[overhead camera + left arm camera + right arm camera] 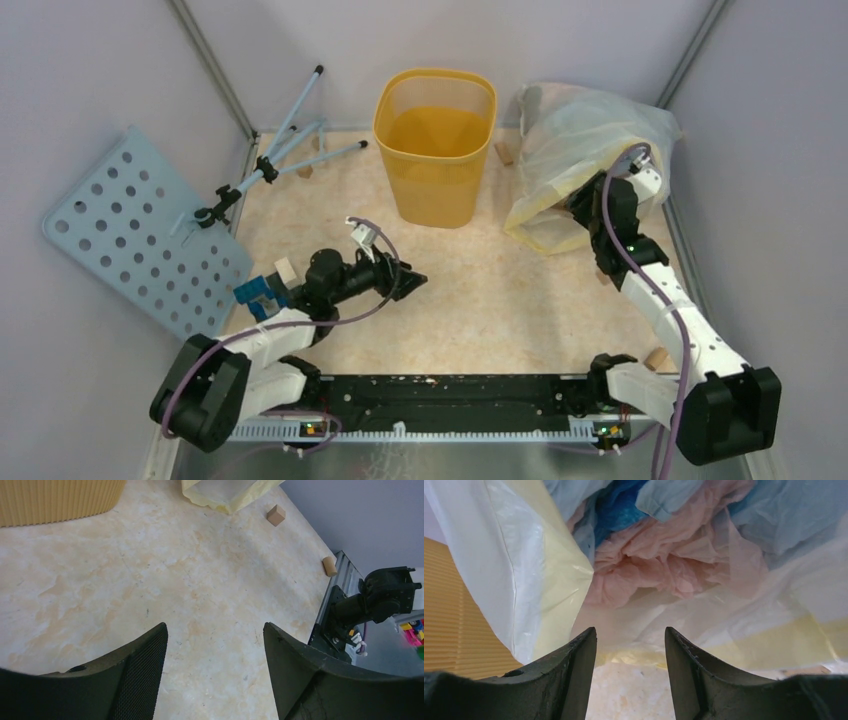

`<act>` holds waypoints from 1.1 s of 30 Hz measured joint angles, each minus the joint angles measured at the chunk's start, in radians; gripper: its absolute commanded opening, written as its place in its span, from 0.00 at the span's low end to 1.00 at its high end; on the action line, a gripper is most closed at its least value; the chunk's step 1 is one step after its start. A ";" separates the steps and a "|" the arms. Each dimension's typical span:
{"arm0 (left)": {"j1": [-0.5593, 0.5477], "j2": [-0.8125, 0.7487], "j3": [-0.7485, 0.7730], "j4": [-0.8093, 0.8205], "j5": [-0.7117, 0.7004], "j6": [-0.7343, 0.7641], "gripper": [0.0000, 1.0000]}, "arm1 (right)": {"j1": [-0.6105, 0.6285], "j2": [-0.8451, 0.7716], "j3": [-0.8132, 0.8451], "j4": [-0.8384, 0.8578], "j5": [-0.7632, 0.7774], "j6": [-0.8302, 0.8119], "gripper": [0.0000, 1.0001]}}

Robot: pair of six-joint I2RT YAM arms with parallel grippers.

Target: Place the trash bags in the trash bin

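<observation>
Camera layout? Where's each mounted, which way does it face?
Top external: above and behind the bases, looking down at the table; left arm, right arm show.
Left wrist: on the left arm, facing across the table; left tool, right arm's base show.
Right wrist: on the right arm, facing into the sack at the pink bag; right tool shows.
Shared: all three catch the yellow bin.

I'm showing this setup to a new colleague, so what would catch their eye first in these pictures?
Probably the yellow-orange trash bin, upright at the back centre of the table. Next, the big whitish-yellow sack to its right: the right gripper, jaws open, faces its mouth, where a crumpled pink bag lies beside grey-blue plastic.
</observation>
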 measured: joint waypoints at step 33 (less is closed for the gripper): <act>-0.406 0.742 1.121 -0.207 -0.411 0.438 0.99 | -0.014 0.106 0.065 0.241 -0.134 -0.062 0.56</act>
